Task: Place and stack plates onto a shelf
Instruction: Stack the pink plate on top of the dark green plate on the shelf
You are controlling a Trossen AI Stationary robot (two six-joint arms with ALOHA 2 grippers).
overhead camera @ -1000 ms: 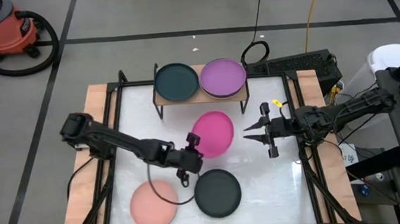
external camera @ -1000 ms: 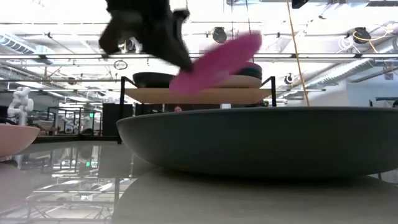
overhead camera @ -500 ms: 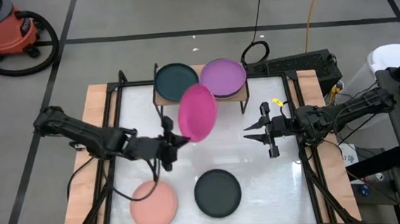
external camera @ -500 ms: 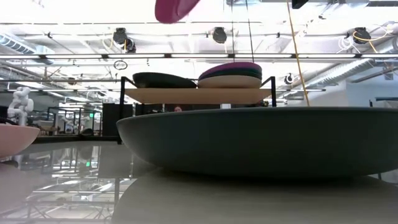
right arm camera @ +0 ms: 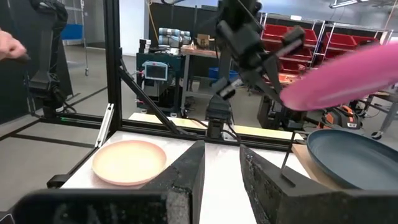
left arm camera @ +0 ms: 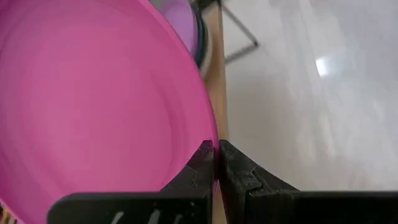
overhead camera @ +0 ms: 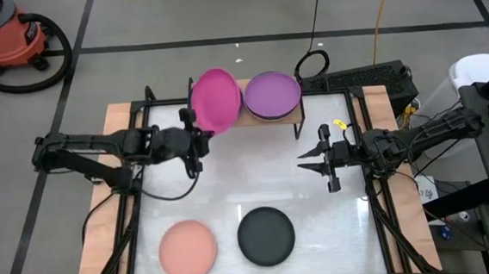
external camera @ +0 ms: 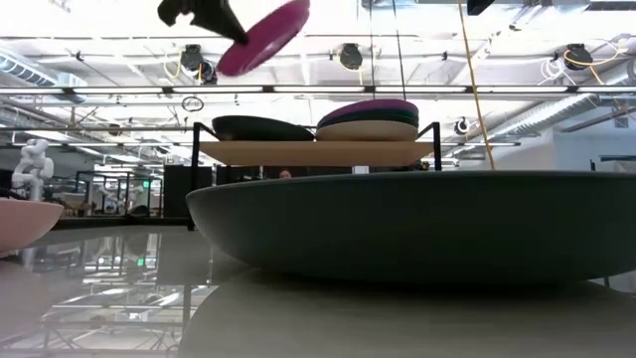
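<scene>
My left gripper (overhead camera: 196, 130) is shut on the magenta plate (overhead camera: 216, 100) and holds it in the air over the left half of the shelf (external camera: 318, 152). Under it a dark teal plate (external camera: 260, 127) rests on the wooden shelf top. Beside that plate a stack with a purple plate (overhead camera: 272, 94) on top stands on the shelf's right half. A salmon pink plate (overhead camera: 188, 249) and a dark grey plate (overhead camera: 266, 236) lie on the table near its near edge. My right gripper (overhead camera: 311, 160) hovers open over the table's right side. My left gripper pinches the magenta plate's rim (left arm camera: 211, 134) between its two fingers (left arm camera: 200, 163), one on the upper face and one on the underside. It comes at the plate roughly level from the table's left. The plate is lifted clear and tilted, its free edge higher (external camera: 263, 37).
The white table (overhead camera: 319, 209) has bare room between the shelf and the two plates at the near edge. Black frame bars (right arm camera: 112, 74) run along the table's sides. An orange vacuum (overhead camera: 13, 41) and cables lie on the floor beyond the table.
My left gripper has carried the magenta plate from above the middle of the table up and toward the far edge, so that it now hangs tilted over the shelf's left half, above the dark teal plate. The gripper has stayed shut on the rim.
</scene>
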